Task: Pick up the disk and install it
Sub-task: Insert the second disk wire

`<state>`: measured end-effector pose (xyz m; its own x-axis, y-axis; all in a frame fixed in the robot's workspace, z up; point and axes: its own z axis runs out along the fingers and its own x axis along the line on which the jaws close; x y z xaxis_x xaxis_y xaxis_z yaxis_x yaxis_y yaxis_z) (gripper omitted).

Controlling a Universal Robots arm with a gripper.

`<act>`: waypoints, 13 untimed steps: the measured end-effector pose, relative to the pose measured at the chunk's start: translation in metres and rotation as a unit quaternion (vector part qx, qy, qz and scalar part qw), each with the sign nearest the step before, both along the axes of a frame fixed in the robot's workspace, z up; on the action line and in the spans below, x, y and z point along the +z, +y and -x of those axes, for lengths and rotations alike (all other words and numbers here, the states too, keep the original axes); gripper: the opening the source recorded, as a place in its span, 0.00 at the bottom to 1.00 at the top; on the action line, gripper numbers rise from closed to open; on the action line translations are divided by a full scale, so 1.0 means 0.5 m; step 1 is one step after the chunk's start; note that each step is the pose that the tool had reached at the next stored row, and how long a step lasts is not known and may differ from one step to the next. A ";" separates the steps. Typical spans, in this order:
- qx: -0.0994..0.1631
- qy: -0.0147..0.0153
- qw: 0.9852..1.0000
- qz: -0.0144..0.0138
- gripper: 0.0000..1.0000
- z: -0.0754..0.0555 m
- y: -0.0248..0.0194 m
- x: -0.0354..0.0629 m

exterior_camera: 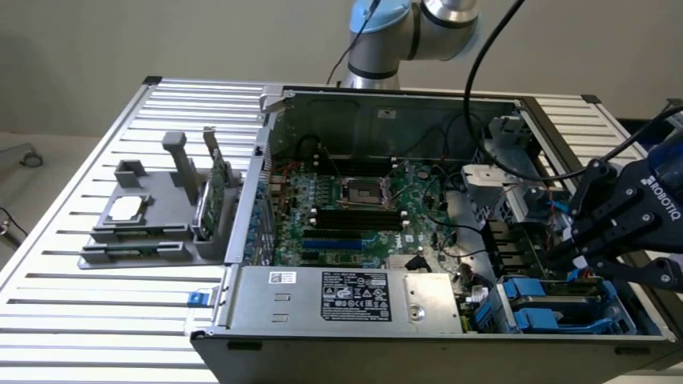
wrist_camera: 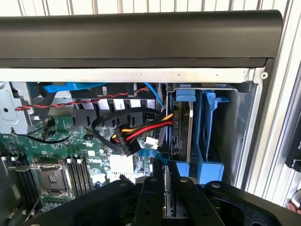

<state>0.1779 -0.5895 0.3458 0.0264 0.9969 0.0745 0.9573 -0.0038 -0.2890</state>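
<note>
- The gripper (exterior_camera: 571, 258) is seen at about four o'clock in the exterior view, over the computer case's (exterior_camera: 320, 336) drive bays.
- The disk (wrist_camera: 181, 141) is edge-on beside its fingers (wrist_camera: 186, 193), standing in a blue bay (wrist_camera: 209, 141).

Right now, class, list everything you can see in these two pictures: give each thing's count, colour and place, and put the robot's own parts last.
computer case: one, grey, open, lying on the slatted table.
slatted table: one, silver, under everything.
motherboard: one, green, inside the case.
power supply: one, silver with a black label, at the case's near edge.
disk: one, silver-grey in a blue carrier, standing on edge in the blue drive bay.
drive bay: one, blue, in the case's corner at the exterior view's right.
power cable: one, red, yellow and black, beside the disk.
grey fixture: one, on the table at the exterior view's left, holding a small silver chip and a green card.
robot arm: one, silver and blue, behind the case.
gripper: one, black, nearly shut beside the disk.
</note>
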 end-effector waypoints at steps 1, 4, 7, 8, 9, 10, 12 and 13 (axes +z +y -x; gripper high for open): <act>0.000 0.001 1.000 0.000 0.16 0.000 -0.0013 -0.001; 0.000 0.006 1.000 -0.002 0.16 -0.002 -0.0059 -0.004; 0.000 0.008 1.000 -0.003 0.16 -0.006 -0.0108 -0.006; 0.000 0.008 1.000 -0.003 0.16 -0.007 -0.0121 -0.007; 0.000 0.008 1.000 -0.004 0.16 -0.007 -0.0134 -0.008; 0.000 0.008 1.000 -0.004 0.16 -0.008 -0.0147 -0.010; 0.000 0.008 1.000 -0.005 0.16 -0.008 -0.0170 -0.013; 0.000 0.009 1.000 -0.006 0.16 -0.008 -0.0181 -0.014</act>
<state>0.1820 -0.5986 0.3387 0.0286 0.9959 0.0853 0.9522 -0.0012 -0.3053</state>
